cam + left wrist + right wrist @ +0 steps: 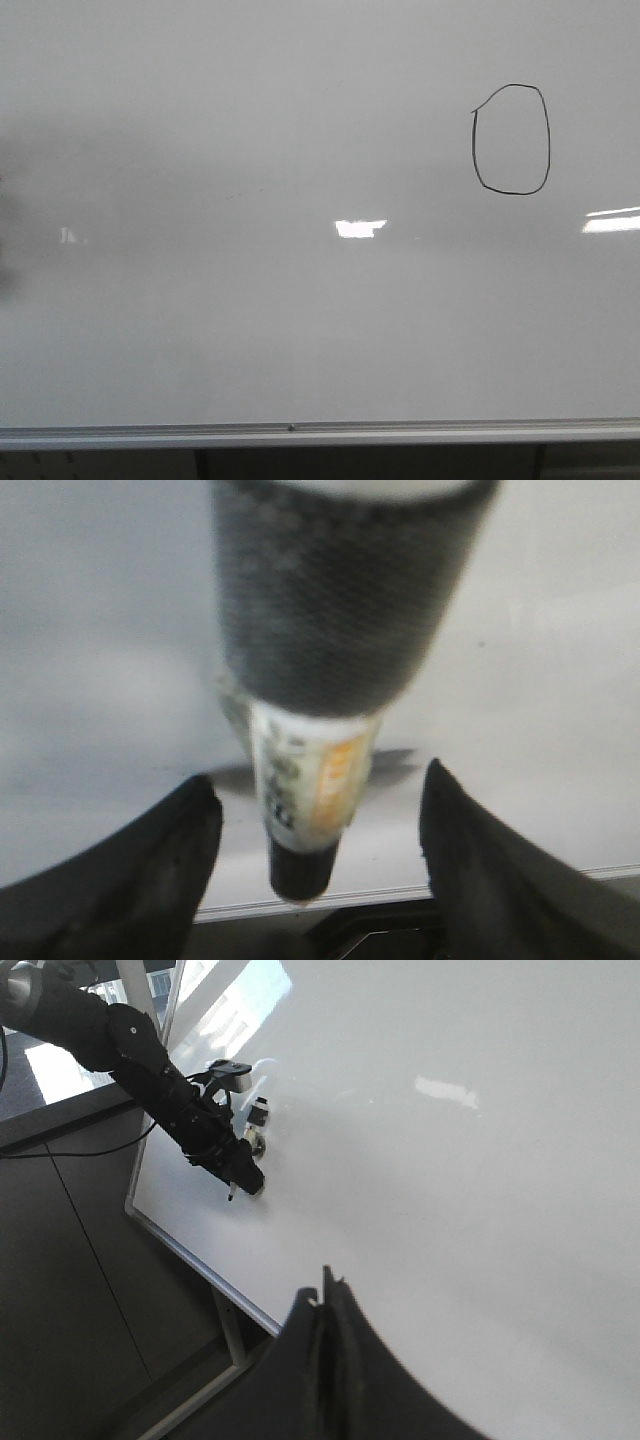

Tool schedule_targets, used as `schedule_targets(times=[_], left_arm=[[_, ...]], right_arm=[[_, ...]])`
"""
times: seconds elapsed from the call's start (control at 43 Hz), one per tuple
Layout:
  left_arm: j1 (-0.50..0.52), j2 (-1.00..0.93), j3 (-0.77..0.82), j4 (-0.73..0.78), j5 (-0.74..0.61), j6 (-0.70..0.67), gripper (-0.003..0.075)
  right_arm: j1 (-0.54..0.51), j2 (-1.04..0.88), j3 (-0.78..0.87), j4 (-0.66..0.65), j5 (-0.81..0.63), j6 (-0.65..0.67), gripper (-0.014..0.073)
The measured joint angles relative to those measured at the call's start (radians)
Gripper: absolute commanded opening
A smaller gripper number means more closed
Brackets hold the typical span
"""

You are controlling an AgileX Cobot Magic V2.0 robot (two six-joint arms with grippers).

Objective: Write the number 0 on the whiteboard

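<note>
The number 0 (511,139) sits closed, upper right on the whiteboard (250,330). Writing looks done; you retract next. Left claw (318,810) spread around a marker (305,790), grip unclear; right claw (327,1305) closed, empty.

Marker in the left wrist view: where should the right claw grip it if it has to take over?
Probably the labelled barrel, between the wide mesh sleeve and the black tip: it is straight, narrow and exposed. Come in across its length from a side the left claw's fingers do not flank, leaving the tip free.
</note>
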Motion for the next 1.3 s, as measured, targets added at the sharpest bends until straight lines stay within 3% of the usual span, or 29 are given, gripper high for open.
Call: schedule_targets(times=[0.093,0.349,0.489,0.582,0.722,0.791,1.071,1.304], left_arm=[[0.0,-0.002,0.0,0.016,0.009,-0.001,0.0605],[0.0,-0.197,0.0,0.062,0.003,-0.001,0.0604],[0.0,-0.334,0.0,0.062,0.019,-0.001,0.0554],[0.0,-0.417,0.0,0.062,0.042,-0.001,0.0404],[0.0,-0.527,0.0,0.062,0.099,-0.001,0.01],[0.0,-0.576,0.007,0.062,0.118,-0.001,-0.0013],[0.0,-0.833,0.184,0.022,0.104,0.02,-0.002],[0.0,-1.193,0.412,-0.014,0.091,0.022,-0.002]], right_arm=[[0.0,0.0,0.0,0.0,0.0,0.0,-0.0069],[0.0,0.0,0.0,0.0,-0.015,0.0,-0.0069],[0.0,0.0,0.0,0.0,-0.026,0.0,-0.0069],[0.0,0.0,0.0,0.0,-0.04,0.0,-0.0069],[0.0,0.0,0.0,0.0,-0.076,0.0,-0.0069],[0.0,0.0,0.0,0.0,-0.094,0.0,-0.0069],[0.0,0.0,0.0,0.0,-0.182,-0.002,-0.0069],[0.0,0.0,0.0,0.0,-0.188,-0.002,-0.0069]])
